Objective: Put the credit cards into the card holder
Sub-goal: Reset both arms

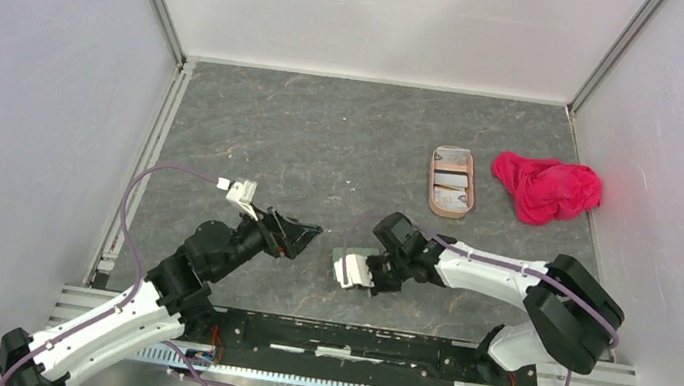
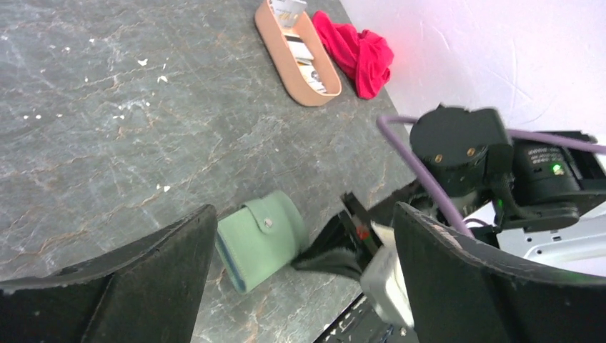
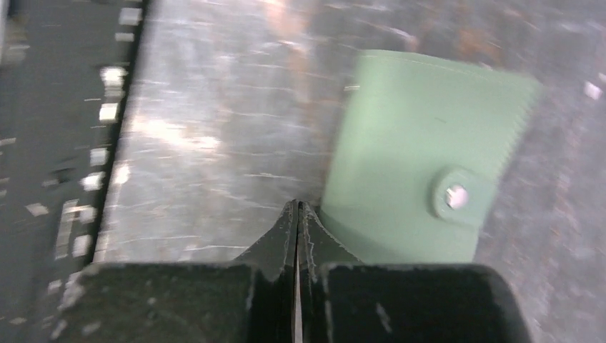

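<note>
**Card holder lying shut on the table, cards sitting in the tray**

The credit cards are lying inside the pinkish-brown tray, which is resting on the grey table. The card holder is lying flat on the table well apart from the tray, toward the arm bases and off to the tray's left. It is folded closed, with its snap tab facing up.

The right gripper is sitting low at the holder's edge, likewise well apart from the tray. Its fingers are pressing tight together with nothing between them; whether the tips are touching the holder is not clear.

The left gripper is hanging farther from the tray than the holder is, to the left. Its jaws are standing wide apart and gripping nothing; its wrist view is showing the holder between its two fingers.

A red-pink cloth is lying bunched just beside the tray, on its right.
</note>
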You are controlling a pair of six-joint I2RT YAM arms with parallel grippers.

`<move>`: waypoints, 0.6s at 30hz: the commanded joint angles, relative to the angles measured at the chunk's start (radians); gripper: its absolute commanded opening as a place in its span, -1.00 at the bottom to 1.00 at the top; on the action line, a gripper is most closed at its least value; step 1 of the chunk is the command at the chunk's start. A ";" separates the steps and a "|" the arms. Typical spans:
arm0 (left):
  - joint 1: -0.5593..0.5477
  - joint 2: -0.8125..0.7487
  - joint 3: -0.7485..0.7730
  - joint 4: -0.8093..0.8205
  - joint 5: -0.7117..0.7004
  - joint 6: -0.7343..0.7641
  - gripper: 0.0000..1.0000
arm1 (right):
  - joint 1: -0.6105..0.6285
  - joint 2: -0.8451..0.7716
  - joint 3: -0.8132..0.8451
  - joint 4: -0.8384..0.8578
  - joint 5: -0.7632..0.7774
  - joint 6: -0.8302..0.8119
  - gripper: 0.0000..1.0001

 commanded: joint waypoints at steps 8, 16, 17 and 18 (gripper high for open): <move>0.004 0.012 0.024 -0.063 -0.010 0.058 1.00 | -0.256 0.097 0.227 0.285 0.355 0.250 -0.94; 0.004 0.054 0.183 -0.121 -0.016 0.123 1.00 | -0.340 -0.200 0.201 0.057 0.102 0.070 -0.11; 0.005 0.071 0.225 -0.144 -0.025 0.138 1.00 | -0.387 -0.258 0.189 0.076 0.106 0.078 0.14; 0.007 0.098 0.276 -0.173 -0.031 0.158 1.00 | -0.431 -0.316 0.193 0.089 0.097 0.100 0.43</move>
